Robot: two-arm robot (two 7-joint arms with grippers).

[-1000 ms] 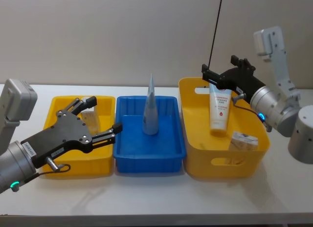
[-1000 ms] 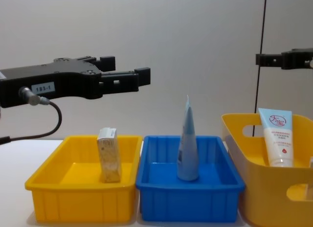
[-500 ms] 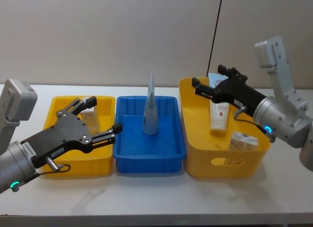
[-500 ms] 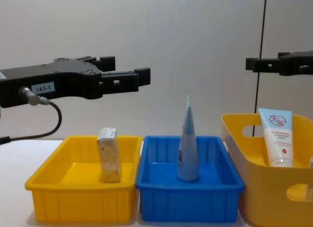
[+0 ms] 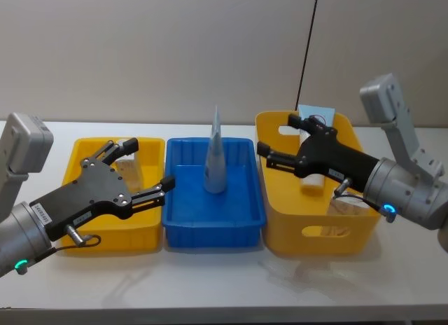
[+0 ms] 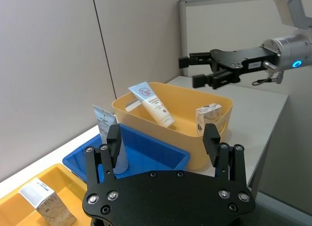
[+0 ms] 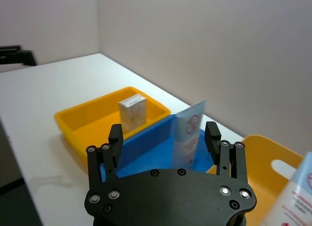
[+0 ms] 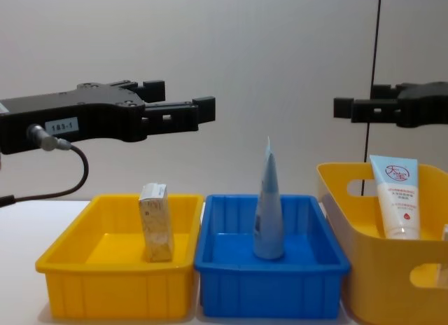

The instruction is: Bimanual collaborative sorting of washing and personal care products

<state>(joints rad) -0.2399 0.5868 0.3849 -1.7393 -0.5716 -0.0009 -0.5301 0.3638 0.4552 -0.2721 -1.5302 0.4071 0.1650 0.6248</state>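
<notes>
A pale blue tapered tube (image 5: 215,157) (image 8: 268,202) stands upright in the blue bin (image 5: 241,214). In the left yellow bin (image 5: 78,160) a small tan carton (image 8: 156,222) (image 7: 132,111) also stands upright. A white tube with a red logo (image 8: 396,197) (image 6: 152,104) leans inside the yellow basket (image 5: 308,234), beside a second small carton (image 6: 208,120). My left gripper (image 5: 148,164) (image 8: 185,101) hovers open and empty above the left yellow bin. Over the basket's left rim, my right gripper (image 5: 278,136) (image 8: 357,104) is open and empty, pointing toward the blue bin.
The three containers stand side by side along the white table (image 5: 210,286), which has free room in front of them. A thin black cable (image 5: 308,45) hangs down the wall behind the basket.
My right gripper has swung leftward and lower, from above the basket's back toward the blue bin, still open. The left arm and all products have stayed put.
</notes>
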